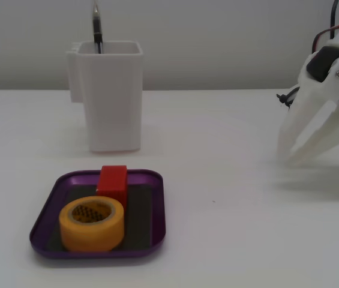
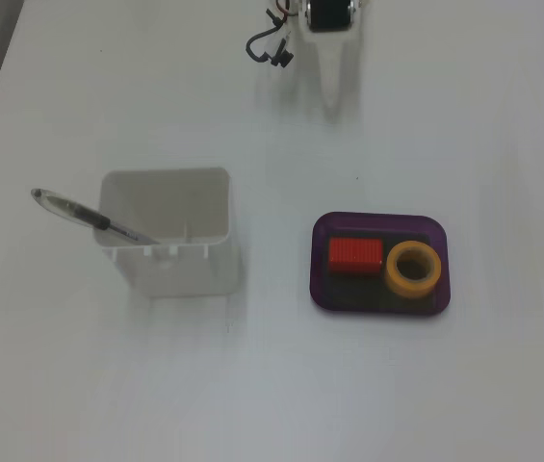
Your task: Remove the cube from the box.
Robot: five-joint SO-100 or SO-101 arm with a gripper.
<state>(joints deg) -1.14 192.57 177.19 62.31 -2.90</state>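
Note:
The red cube [image 1: 113,180] lies inside the shallow purple box [image 1: 157,210], at its far end in a fixed view. A fixed view from above shows the cube [image 2: 354,255] in the left half of the box [image 2: 320,274], beside a yellow tape roll [image 2: 395,273]. My white gripper [image 1: 290,159] is at the right, well away from the box, with its tips down near the table and the jaws together, holding nothing. From above, the gripper [image 2: 332,94] is at the top, far from the box.
The yellow tape roll [image 1: 91,237] fills the near end of the box, touching or almost touching the cube. A tall white square container [image 1: 115,102] with a pen [image 1: 97,30] in it stands behind the box; from above the container [image 2: 185,271] is left of the box.

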